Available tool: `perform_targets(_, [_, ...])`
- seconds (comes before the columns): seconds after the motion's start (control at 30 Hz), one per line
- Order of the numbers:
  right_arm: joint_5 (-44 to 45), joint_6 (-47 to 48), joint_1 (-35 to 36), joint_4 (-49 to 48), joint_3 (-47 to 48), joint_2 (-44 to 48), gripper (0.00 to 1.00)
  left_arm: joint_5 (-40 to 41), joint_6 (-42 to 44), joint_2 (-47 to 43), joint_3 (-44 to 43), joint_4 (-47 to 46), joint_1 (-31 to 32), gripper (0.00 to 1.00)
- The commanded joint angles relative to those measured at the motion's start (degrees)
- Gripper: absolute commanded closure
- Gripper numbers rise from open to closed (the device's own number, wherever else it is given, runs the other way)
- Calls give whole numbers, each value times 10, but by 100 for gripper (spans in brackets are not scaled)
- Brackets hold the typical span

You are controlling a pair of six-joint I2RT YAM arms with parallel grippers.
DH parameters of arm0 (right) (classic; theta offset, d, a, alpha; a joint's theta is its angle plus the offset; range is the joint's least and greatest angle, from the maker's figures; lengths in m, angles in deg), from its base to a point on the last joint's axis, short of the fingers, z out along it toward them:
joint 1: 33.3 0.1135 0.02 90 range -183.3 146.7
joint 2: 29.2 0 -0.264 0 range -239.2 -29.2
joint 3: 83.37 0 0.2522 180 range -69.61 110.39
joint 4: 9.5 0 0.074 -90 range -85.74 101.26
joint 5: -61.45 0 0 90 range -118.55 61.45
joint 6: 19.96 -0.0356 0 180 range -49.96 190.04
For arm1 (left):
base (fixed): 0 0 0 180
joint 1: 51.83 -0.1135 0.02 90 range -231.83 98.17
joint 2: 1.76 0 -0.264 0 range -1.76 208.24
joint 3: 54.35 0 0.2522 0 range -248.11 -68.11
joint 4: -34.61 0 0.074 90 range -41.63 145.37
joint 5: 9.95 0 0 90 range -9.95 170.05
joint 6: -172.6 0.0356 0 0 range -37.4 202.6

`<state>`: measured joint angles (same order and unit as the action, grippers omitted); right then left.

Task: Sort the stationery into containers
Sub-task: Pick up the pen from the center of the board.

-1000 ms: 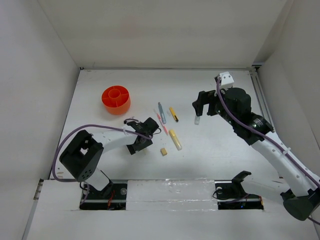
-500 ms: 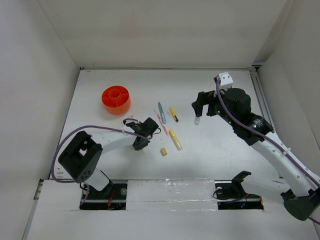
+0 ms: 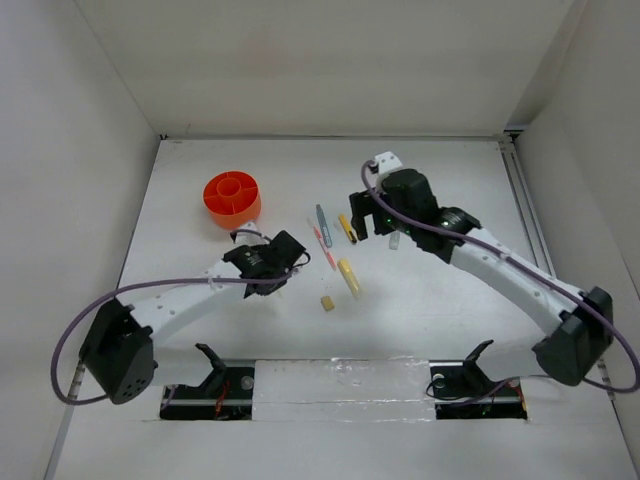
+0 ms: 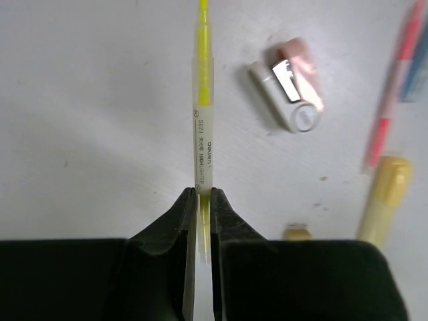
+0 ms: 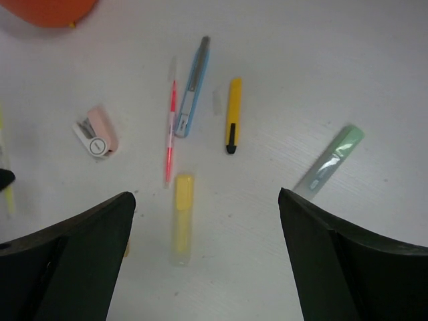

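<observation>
1. Over the last second the left arm has raised its gripper from near the table top. The right arm has swung left, from the right half of the table (image 3: 430, 310) to a spot above the pens.
2. The left gripper (image 4: 200, 200) now has its jaws pressed together on the yellow highlighter (image 4: 202, 120). It pinches the pen near one end, and the rest juts straight ahead. The pen is off the surface.
3. We judge the step in hand to be carrying it to the orange cup (image 3: 232, 198), which stands near, up and left of the gripper in the top view. We should keep lifting straight, since the long free end may swing and the pink-grey block (image 4: 291, 90) lies just beside it. We should then tip the pen upright over one compartment before letting go.
4. The left arm lies low and stretched across the table.
5. The right gripper (image 5: 204, 200) hangs with jaws spread wide and empty. It is above the pale yellow marker (image 5: 182, 217), with the pink-red pen (image 5: 170, 134) and the grey-blue pen (image 5: 194, 90) ahead.
</observation>
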<state>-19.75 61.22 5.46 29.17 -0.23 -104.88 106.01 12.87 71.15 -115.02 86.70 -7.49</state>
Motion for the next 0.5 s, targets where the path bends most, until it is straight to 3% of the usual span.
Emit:
perform_targets(0.0, [19, 6, 22, -16, 35, -56, 6, 86, 37, -56, -65, 65, 5, 100])
perform_targets(0.13, [8, 6, 22, -38, 52, -118, 15, 97, 77, -87, -92, 73, 5, 100])
perform_targets(0.3, [-19, 27, 22, -56, 105, -227, 41, 103, 201, -107, -111, 11, -7, 100])
perform_targets(0.47, [-39, 39, 22, -41, 163, -313, 42, 70, 247, -125, -123, -7, -7, 100])
